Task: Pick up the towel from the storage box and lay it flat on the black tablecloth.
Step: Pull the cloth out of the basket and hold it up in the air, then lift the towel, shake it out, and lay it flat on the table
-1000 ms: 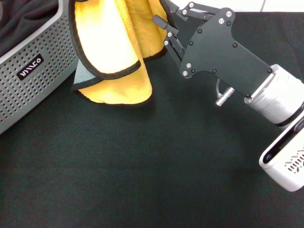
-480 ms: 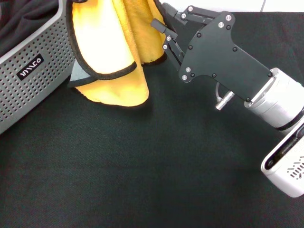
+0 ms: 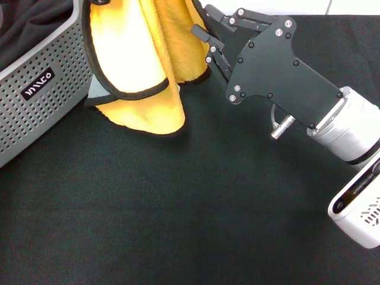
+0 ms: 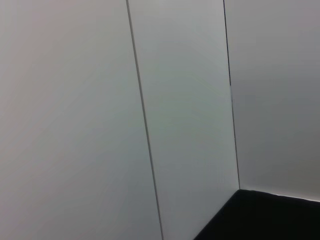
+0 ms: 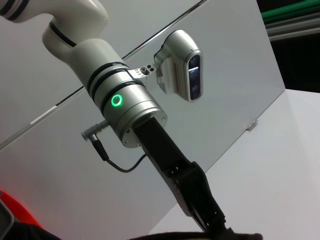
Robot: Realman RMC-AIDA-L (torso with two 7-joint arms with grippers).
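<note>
The yellow-orange towel with dark edging hangs folded from above the head view's top edge. Its lower fold hangs above the black tablecloth just right of the grey perforated storage box. My right gripper reaches in from the right and sits against the towel's right edge near the top. Its tips are in plain view against the cloth. My left gripper shows only in the right wrist view, pointing nearly level, with its tips hidden at the picture's bottom edge.
Black fabric lies inside the storage box at the far left. A grey patch shows under the towel beside the box wall. A white surface borders the tablecloth at the back. The left wrist view shows only pale wall panels and a bit of the black tablecloth.
The towel's lower fold has drawn slightly left towards the box. My right gripper has shifted only a little and stays at the towel's right edge.
</note>
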